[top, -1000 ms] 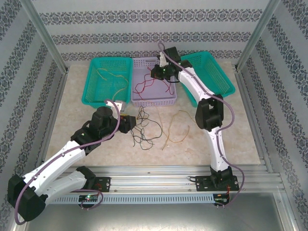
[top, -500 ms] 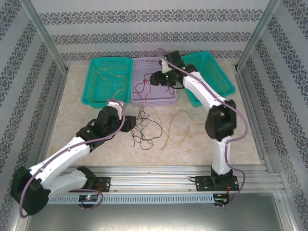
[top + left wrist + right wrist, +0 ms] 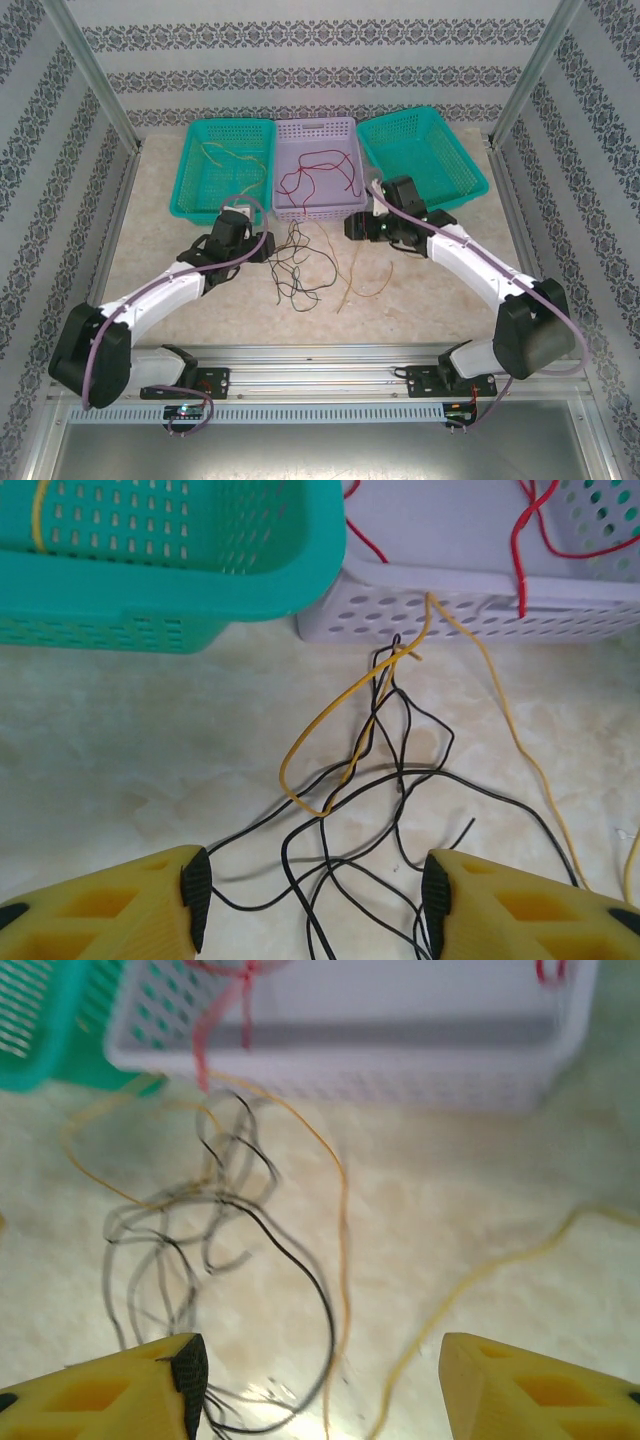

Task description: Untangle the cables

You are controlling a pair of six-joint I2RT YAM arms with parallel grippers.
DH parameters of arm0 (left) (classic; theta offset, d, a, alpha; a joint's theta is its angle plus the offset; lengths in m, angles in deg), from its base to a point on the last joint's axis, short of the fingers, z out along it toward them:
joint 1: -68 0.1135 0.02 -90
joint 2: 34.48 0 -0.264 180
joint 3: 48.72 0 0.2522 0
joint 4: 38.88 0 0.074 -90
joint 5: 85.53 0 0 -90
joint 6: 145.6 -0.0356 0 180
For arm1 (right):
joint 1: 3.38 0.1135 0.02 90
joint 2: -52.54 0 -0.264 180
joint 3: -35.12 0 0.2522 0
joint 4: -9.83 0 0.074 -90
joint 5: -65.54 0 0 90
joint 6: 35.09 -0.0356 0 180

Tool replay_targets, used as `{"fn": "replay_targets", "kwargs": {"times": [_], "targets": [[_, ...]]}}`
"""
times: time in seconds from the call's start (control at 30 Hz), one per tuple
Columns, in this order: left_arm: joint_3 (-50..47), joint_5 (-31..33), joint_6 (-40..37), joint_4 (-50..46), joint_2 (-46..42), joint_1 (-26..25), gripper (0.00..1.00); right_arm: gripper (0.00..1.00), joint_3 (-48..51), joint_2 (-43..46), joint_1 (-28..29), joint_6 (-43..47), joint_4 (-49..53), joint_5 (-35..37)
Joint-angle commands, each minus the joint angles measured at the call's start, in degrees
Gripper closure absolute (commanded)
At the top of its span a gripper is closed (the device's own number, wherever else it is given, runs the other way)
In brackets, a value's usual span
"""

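Top external view has both arms reaching low over the table (image 3: 420, 312). The left gripper (image 3: 262, 245) stands jaws apart, holding nothing, just beside the black cables (image 3: 296, 262), which lie tangled with a yellow cable (image 3: 283, 765). The right gripper (image 3: 352, 228) is spread too, gripping nothing. Farther back, a red cable (image 3: 318, 175) lies in the purple basket (image 3: 290, 212), between the left teal basket (image 3: 185, 195), holding a yellow strand (image 3: 232, 158), and the right teal basket (image 3: 470, 180).

Perforated plastic baskets (image 3: 425, 155); glossy marble-look tabletop (image 3: 150, 240); thin smooth-coated cables (image 3: 298, 264).
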Motion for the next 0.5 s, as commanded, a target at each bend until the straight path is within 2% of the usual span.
{"fn": "replay_targets", "kwargs": {"times": [0.0,0.2,0.47], "targets": [[1.4,-0.7,0.1,4.5,3.1,0.6,0.42,0.37,2.9,3.6,0.5,-1.5,-5.8,0.7],[4.1,0.9,-1.4,5.7,9.3,1.8,0.43,0.37,5.6,4.1,2.0,-2.0,-7.4,-0.2],[6.6,1.2,-2.2,9.3,15.7,2.3,0.61,0.38,8.6,3.4,3.7,-3.1,-10.7,-1.3]]}}
